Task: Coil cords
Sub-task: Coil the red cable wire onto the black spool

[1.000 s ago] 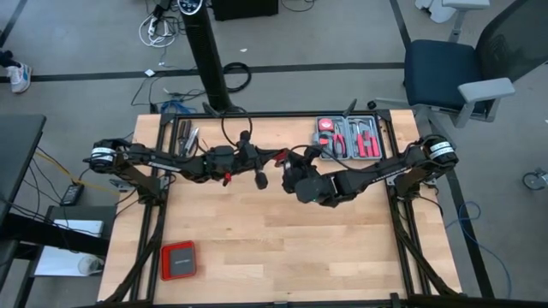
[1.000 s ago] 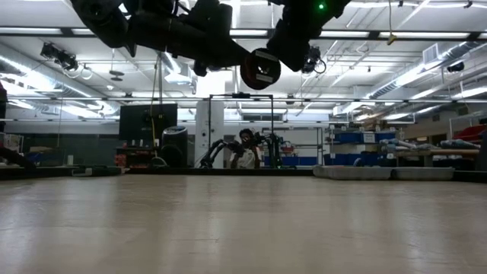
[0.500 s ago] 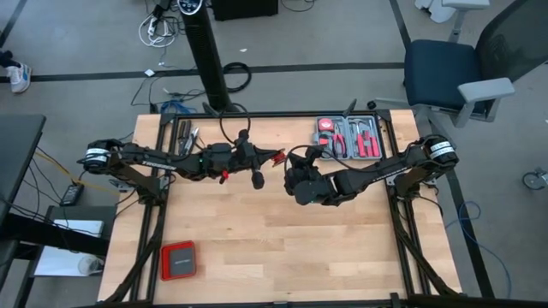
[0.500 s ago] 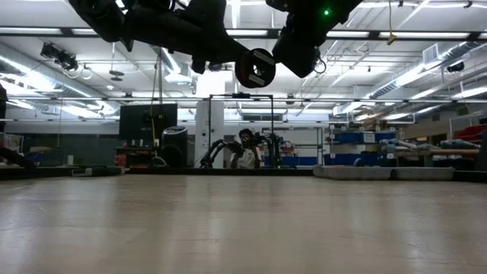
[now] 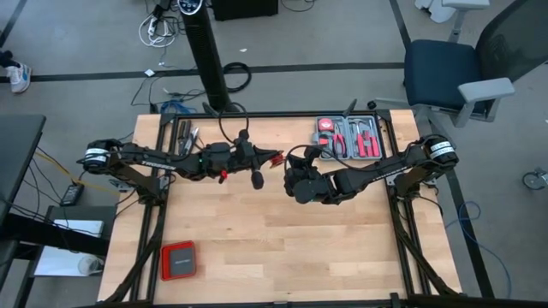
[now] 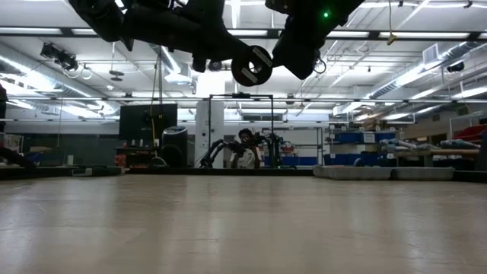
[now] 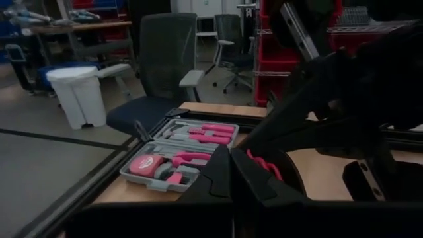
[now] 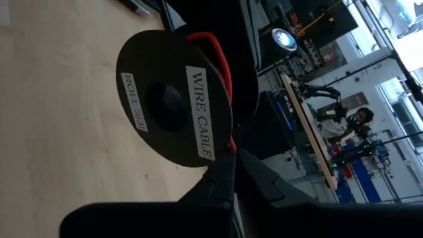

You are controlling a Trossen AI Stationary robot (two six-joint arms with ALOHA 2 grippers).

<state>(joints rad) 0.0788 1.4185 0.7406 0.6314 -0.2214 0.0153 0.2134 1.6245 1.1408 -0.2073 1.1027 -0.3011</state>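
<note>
- left pincer (image 5: 276,158): raised over table centre, fingers pressed together on thin red wire cord (image 7: 264,164).
- right pincer (image 8: 228,158): just beside left pincer, facing it, fingers closed on same cord next to black round plastic spool (image 8: 175,107) labelled "wire cable".
- grey plastic tool tray w/ pink-handled tools (image 5: 349,137): beyond right pincer, well apart.

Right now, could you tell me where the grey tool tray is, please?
In the high view, the grey tool tray lies at the table's far right corner, beyond the right arm.
</note>
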